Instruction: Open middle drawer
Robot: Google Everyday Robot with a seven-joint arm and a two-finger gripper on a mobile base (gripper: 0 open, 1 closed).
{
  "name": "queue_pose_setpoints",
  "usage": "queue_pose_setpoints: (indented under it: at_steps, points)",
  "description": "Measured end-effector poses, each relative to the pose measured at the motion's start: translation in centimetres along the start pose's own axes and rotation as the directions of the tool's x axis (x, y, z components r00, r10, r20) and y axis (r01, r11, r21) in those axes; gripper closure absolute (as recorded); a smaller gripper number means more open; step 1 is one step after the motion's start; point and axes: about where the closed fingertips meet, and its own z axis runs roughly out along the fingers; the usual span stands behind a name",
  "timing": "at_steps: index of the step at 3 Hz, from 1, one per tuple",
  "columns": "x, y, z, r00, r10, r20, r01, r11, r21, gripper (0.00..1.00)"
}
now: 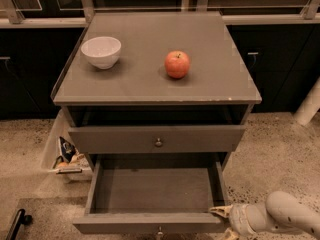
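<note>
The middle drawer (155,190) of the grey cabinet is pulled far out and shows its plain grey inside. Its low front (145,223) has a small round knob (160,231) at the bottom edge of the view. My gripper (224,222) is at the lower right, at the right end of the drawer's front. Its yellowish fingertips (218,211) are spread apart and hold nothing. The upper one lies at the drawer's front right corner. The drawer above (157,139), with its own knob (158,142), is out only a little.
On the cabinet top (150,84) stand a white bowl (101,51) and a red apple (177,64). A white bin (62,156) with small items is on the floor at the left. A black handle (15,223) is at the lower left, and dark cabinets stand behind.
</note>
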Motion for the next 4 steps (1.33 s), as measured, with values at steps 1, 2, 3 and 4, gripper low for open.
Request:
queue_pose_setpoints:
  at_steps: [1,2,3,4]
  points:
    - [0.0,0.0,0.0,1.000,0.000,0.000,0.000,1.0000,0.000,0.00]
    - [-0.3,-0.1,0.1,1.000,-0.005,0.002,0.005,1.0000,-0.004,0.00]
    - [-2.1,-1.8,-1.7,0.999,-0.044,-0.006,0.044,0.9990,-0.002,0.00]
    - [-4.6,-4.4,-5.2,0.994,-0.100,-0.035,0.101,0.9948,0.014,0.00]
